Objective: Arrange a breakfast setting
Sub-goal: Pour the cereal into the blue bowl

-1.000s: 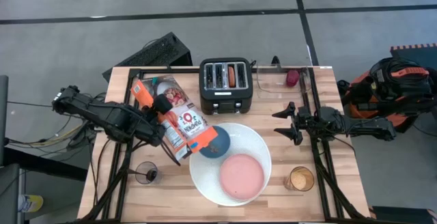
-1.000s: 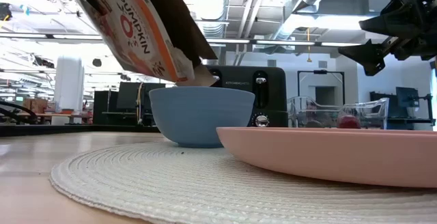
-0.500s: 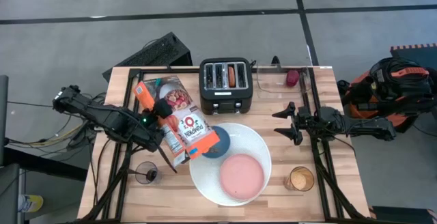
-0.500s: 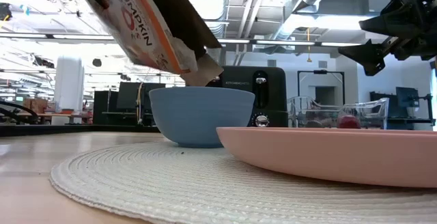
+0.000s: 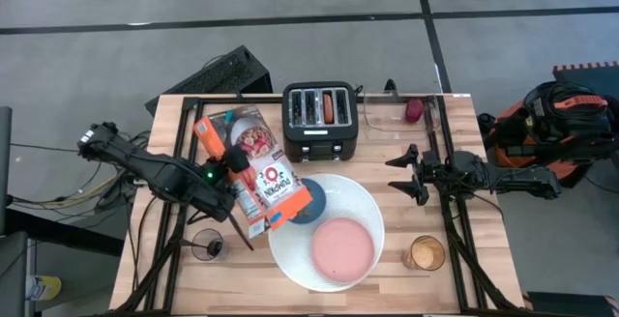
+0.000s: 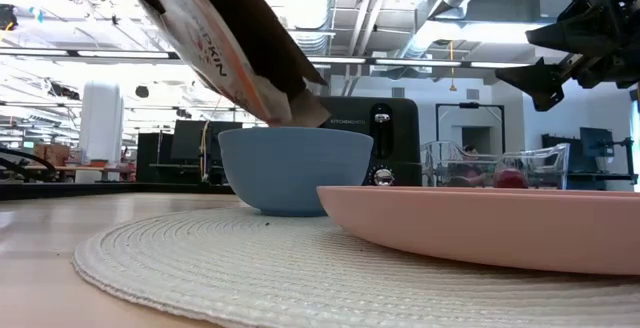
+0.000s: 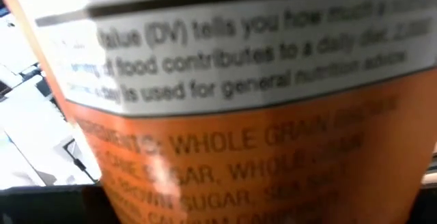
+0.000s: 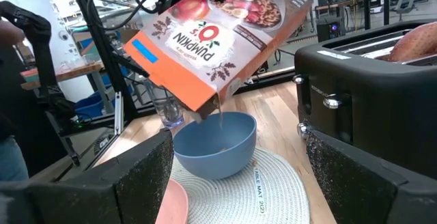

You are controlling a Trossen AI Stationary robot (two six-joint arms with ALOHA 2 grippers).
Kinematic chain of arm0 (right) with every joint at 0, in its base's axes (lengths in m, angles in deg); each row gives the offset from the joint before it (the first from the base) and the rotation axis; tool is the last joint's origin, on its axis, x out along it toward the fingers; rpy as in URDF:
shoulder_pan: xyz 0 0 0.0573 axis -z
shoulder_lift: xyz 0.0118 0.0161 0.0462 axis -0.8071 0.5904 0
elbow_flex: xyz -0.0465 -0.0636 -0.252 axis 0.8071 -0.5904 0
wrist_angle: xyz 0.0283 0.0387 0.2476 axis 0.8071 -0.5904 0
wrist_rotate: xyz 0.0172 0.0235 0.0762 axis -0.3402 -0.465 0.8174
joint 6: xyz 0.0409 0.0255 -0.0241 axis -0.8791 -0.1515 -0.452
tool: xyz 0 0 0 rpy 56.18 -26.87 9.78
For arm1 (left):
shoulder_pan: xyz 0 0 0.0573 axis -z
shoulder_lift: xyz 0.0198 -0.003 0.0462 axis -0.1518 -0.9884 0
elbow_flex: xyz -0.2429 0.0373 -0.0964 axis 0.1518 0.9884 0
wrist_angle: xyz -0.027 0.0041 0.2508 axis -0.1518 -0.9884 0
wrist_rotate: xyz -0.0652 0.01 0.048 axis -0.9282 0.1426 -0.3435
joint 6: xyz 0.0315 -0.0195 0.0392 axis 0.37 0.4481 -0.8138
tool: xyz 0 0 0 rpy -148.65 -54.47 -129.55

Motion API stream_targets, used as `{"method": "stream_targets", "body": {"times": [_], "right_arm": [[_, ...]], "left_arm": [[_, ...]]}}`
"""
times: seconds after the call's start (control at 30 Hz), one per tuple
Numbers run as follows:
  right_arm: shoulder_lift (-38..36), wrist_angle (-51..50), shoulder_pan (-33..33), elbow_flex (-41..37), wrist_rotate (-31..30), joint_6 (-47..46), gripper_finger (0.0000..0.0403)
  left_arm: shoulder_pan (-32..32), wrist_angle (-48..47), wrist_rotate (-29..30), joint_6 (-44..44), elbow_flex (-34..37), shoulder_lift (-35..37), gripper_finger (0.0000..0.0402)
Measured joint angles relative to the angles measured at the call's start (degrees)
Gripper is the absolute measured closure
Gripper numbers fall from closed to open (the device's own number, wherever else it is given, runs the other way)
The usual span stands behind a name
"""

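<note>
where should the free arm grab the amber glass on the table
Grip the amber glass across its round wall just below the rim, coming straight down from above. It stands upright near the table's front edge, clear of the white placemat, and the idle right gripper hovers just behind it.

Cereal box (image 5: 259, 169) tilted above bowl (image 8: 214, 143); bowl, plate (image 5: 341, 249) on placemat (image 5: 363, 201); toaster (image 5: 321, 121) behind.

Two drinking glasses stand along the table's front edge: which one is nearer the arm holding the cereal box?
The clear purplish tumbler, at the front-left corner just below the left gripper and its orange cereal box. The amber glass stands far off, right of the white placemat.
</note>
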Motion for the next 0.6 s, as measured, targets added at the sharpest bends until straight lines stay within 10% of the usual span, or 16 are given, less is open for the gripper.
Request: {"method": "stream_targets", "body": {"times": [0.6], "right_arm": [[0.0, 0.0, 0.0, 0.0, 0.0, 0.0, 0.0047]], "left_arm": [[0.8, 0.4, 1.3, -0.9, 0.0, 0.0, 0.017]]}}
